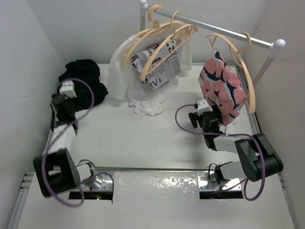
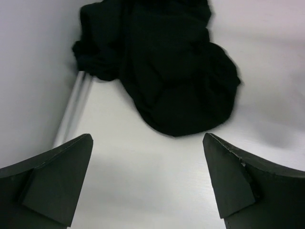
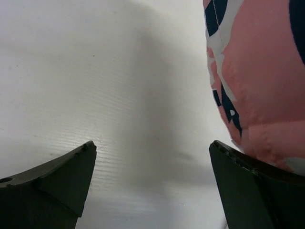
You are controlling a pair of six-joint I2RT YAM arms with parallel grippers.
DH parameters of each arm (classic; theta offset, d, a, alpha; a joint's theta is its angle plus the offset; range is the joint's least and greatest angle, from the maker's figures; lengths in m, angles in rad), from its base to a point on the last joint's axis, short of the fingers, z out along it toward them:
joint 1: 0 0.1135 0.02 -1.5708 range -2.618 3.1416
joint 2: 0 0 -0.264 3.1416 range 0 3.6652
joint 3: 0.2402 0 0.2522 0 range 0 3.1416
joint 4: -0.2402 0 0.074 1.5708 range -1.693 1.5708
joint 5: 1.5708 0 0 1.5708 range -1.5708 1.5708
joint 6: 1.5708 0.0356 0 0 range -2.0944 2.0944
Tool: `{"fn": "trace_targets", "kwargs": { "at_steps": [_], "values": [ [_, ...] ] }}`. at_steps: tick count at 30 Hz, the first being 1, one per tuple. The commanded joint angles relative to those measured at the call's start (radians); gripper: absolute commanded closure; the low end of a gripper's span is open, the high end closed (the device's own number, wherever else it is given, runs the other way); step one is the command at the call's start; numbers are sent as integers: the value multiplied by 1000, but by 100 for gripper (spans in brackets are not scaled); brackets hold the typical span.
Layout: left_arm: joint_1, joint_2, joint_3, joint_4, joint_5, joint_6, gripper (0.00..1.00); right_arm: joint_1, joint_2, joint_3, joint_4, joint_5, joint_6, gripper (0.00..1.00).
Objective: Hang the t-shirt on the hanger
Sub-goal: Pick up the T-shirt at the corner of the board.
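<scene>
The white table (image 1: 143,138) is boxed in by pale walls on the left, back and right, and a metal rail (image 1: 214,28) slants across its far right corner. The black t-shirt (image 2: 162,71) lies crumpled in the far left corner, against the left wall and the table's edge. The left gripper (image 2: 147,143) hangs just short of it, fingers spread wide over bare surface. Tan hangers (image 1: 162,36) bunch at the rail's left end, above a white lettered garment (image 1: 159,64). The right gripper (image 3: 152,145) is likewise spread, holding nothing, beside the hem of a hanging pink-and-navy garment (image 3: 262,71). Bare tabletop lies between the two arms.
</scene>
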Motion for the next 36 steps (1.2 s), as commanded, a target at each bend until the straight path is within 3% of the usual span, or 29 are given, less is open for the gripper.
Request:
{"fn": "trace_targets", "kwargs": {
  "at_steps": [1,5,8,13,17,19,20,22,23,25,26,27,31,36],
  "values": [
    [98,214,247,-202,163,-29,3,39,9,55,-66,100,-74,1],
    [92,595,560,-284,223,-18,3,57,-21,88,-102,17,-57,1],
    [60,781,854,-346,202,-10,0,60,-35,98,-104,-67,-30,1],
    [-36,927,1023,-246,153,-20,0,63,-24,106,-107,-116,18,1],
    [-86,1183,1305,-450,99,-15,0,68,-23,126,-155,-161,51,1],
    [-84,1224,1324,-470,73,-47,3,71,-32,128,-176,-176,64,1],
    [-81,1227,1300,-461,70,-53,8,74,-44,132,-187,-182,75,1],
    [-72,1190,1250,-426,74,-49,32,85,-58,138,-210,-198,87,1],
    [-69,1167,1187,-415,79,-41,48,88,-73,137,-210,-201,96,1],
    [-63,1114,1125,-395,86,-27,69,91,-86,131,-201,-213,101,1],
    [-61,1051,1063,-374,80,-14,93,94,-93,132,-210,-218,114,1],
    [-60,988,1001,-349,61,-4,100,96,-110,137,-233,-228,128,1],
    [-63,864,892,-335,13,45,100,106,-185,128,-250,-268,176,1],
    [-63,382,647,-464,59,179,100,135,-329,169,-412,-333,200,1]
  ]
}}
